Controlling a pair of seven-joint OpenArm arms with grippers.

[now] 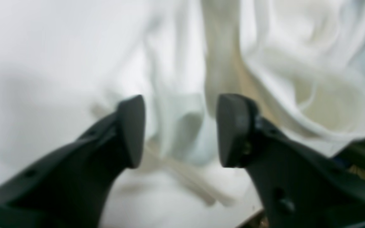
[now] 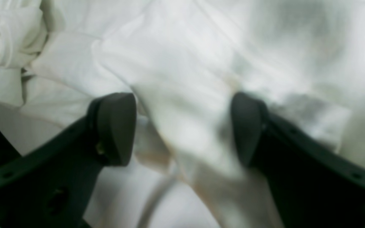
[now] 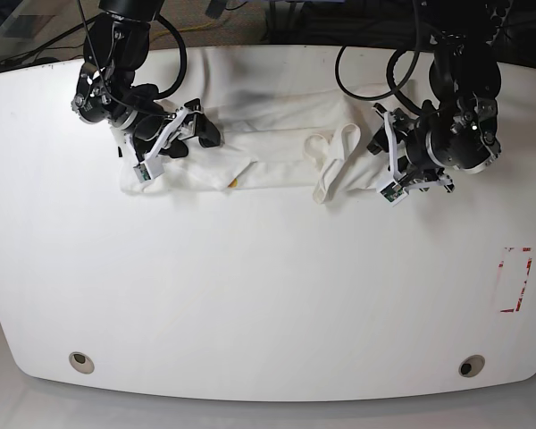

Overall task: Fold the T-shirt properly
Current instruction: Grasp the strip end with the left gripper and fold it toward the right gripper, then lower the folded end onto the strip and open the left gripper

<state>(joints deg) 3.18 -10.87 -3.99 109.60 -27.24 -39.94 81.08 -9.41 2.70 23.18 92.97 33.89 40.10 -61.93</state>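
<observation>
The T-shirt [image 3: 268, 152] lies bunched in a long band across the table's [image 3: 268, 313] far side, one arm at each end. Left gripper [image 1: 181, 129] stands open over folds, gripping nothing. Right gripper [image 2: 182, 129] straddles a cloth ridge, jaws wide; holding nothing yet. Only the base view shows the band's full length.

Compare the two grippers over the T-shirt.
The left gripper has a narrower gap, with cloth seen behind it; the right gripper stands wider, a fold of the T-shirt between its fingers. Both are open, over the shirt's opposite ends.
</observation>
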